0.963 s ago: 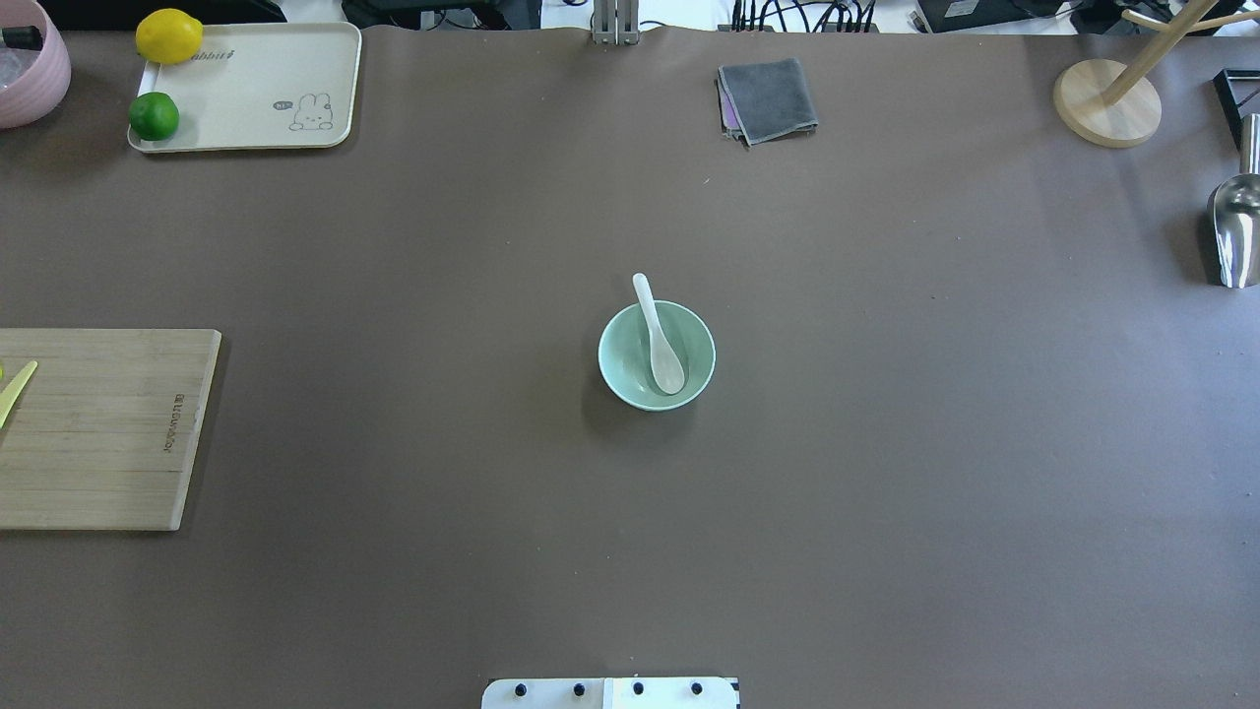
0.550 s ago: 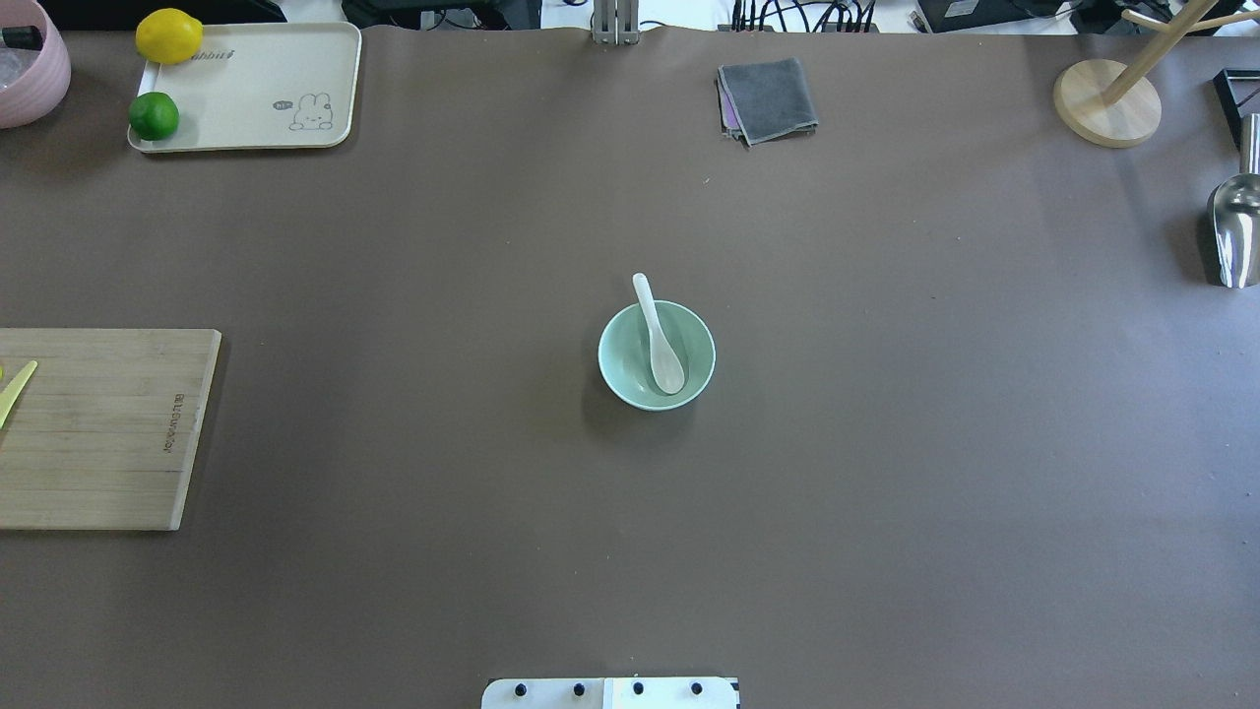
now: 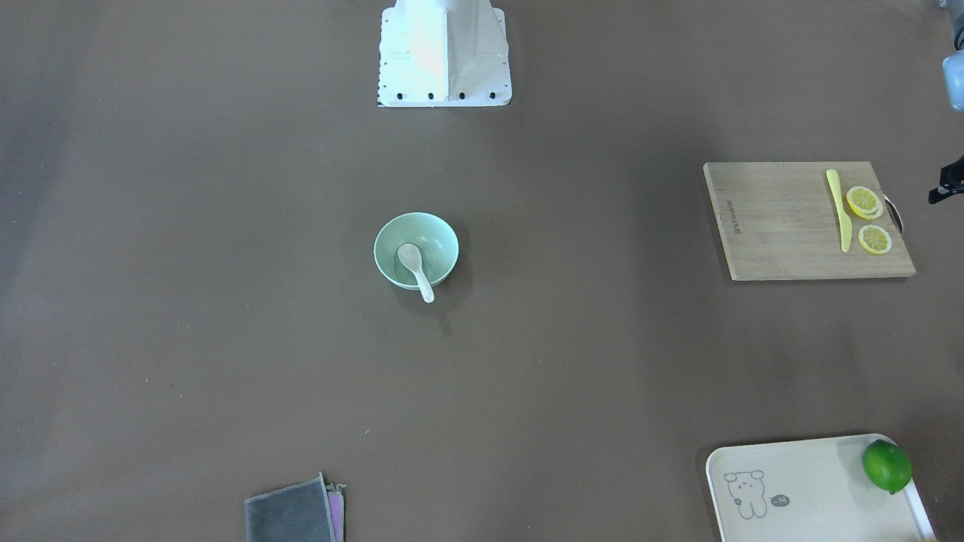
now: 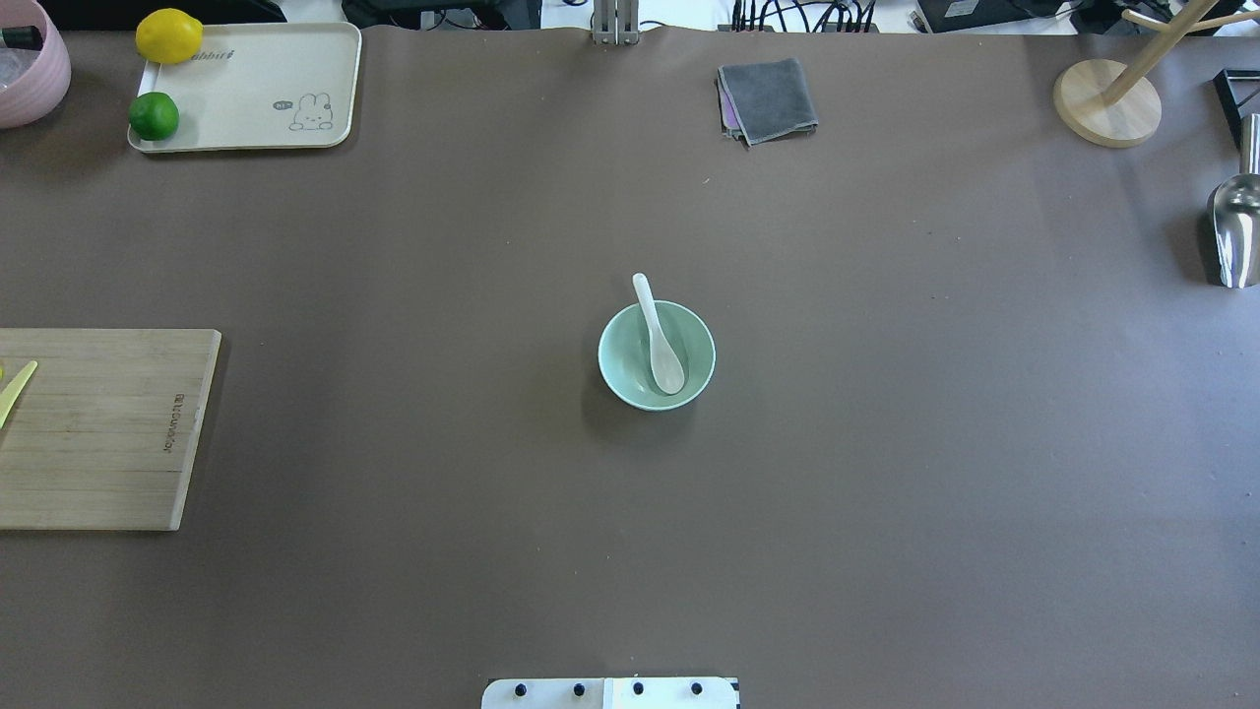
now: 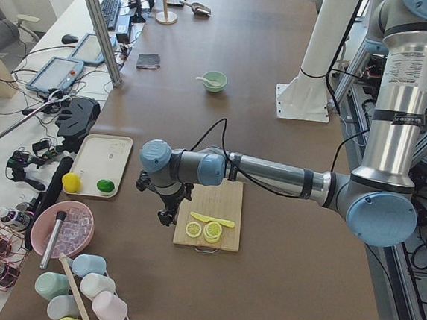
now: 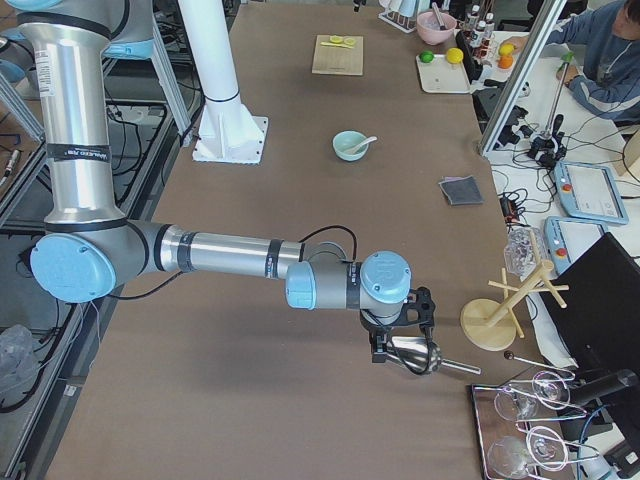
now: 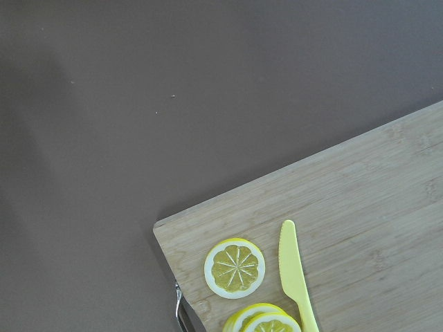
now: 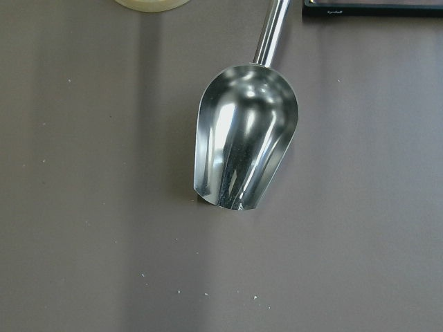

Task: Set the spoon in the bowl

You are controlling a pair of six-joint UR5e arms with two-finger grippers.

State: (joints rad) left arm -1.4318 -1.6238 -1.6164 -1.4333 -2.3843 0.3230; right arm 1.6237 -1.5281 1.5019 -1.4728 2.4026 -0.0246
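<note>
The white spoon (image 4: 661, 350) lies in the mint-green bowl (image 4: 608, 356) at the table's middle. Its scoop rests inside and its handle sticks out over the far rim. Both also show in the front view, spoon (image 3: 413, 262) and bowl (image 3: 440, 239). My left gripper (image 5: 165, 217) hangs over the table's left end beside the cutting board, far from the bowl. My right gripper (image 6: 383, 354) hangs over the metal scoop (image 8: 246, 149) at the right end. The right gripper is open, but I cannot tell whether the left one is open or shut. Neither wrist view shows fingers.
A wooden cutting board (image 4: 98, 428) with a yellow knife (image 3: 837, 211) and lemon slices (image 3: 864, 202) lies at the left. A tray (image 4: 256, 89) with a lime and a lemon, a grey cloth (image 4: 768, 98) and a wooden stand (image 4: 1107, 103) line the far edge.
</note>
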